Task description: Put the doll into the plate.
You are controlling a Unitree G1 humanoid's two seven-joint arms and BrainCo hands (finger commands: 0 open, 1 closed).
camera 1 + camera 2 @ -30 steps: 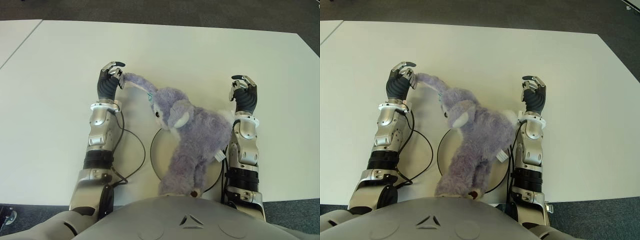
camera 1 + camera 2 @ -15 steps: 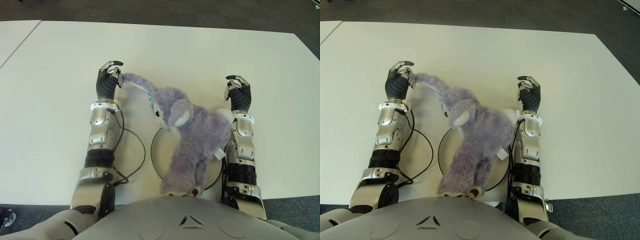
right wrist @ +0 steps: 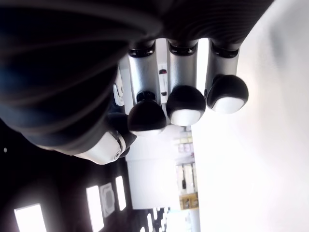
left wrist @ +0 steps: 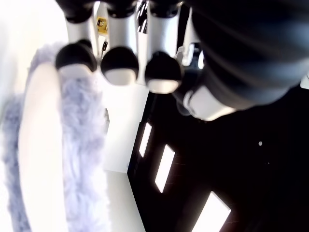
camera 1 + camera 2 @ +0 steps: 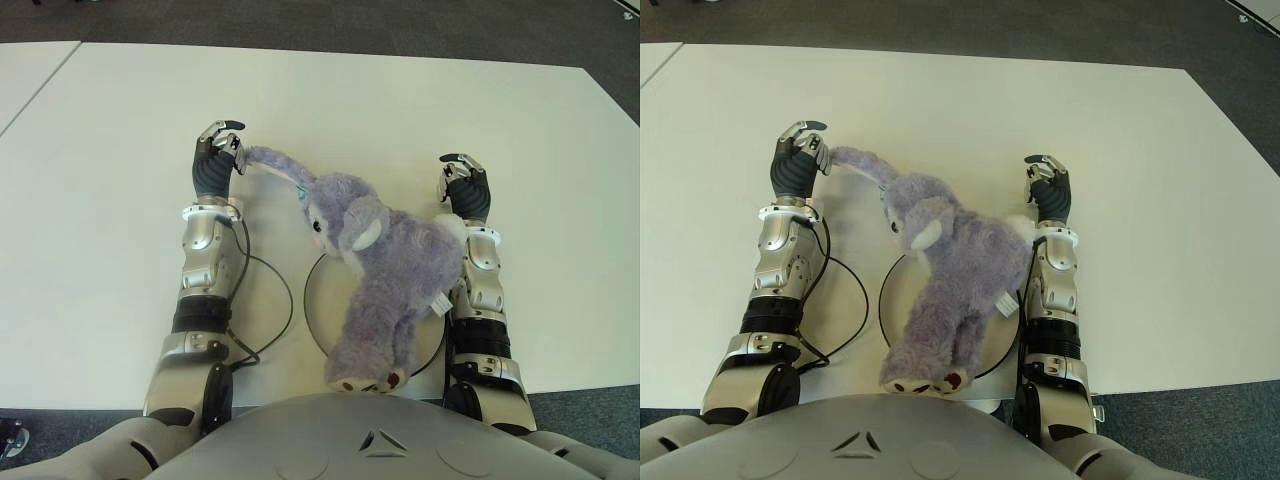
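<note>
— Where is the doll?

— The purple plush rabbit (image 5: 385, 270) lies across the round white plate (image 5: 320, 310) near the table's front edge, between the two forearms. Its body and legs cover most of the plate, the feet reach past the near rim, and the head leans off the plate toward the left. One long ear stretches out over the white table (image 5: 400, 110) up to the left hand (image 5: 215, 165).

— Does the left hand hold that ear?

— The ear tip meets the fingertips (image 4: 118, 65). In the left wrist view the fingers are curled, with the furry ear just beside them, but no pinch closes around it, so I take the hand as curled and not gripping.

— And the right hand?

— The right hand (image 5: 465, 190) shows just right of the rabbit's back, fingers curled, with nothing between them in its own wrist view.

— Any writing or labels?

— A small white tag (image 5: 437, 307) sticks out of the plush's side; nothing on it is legible. A black cable (image 5: 262, 300) loops on the table beside the left forearm.
</note>
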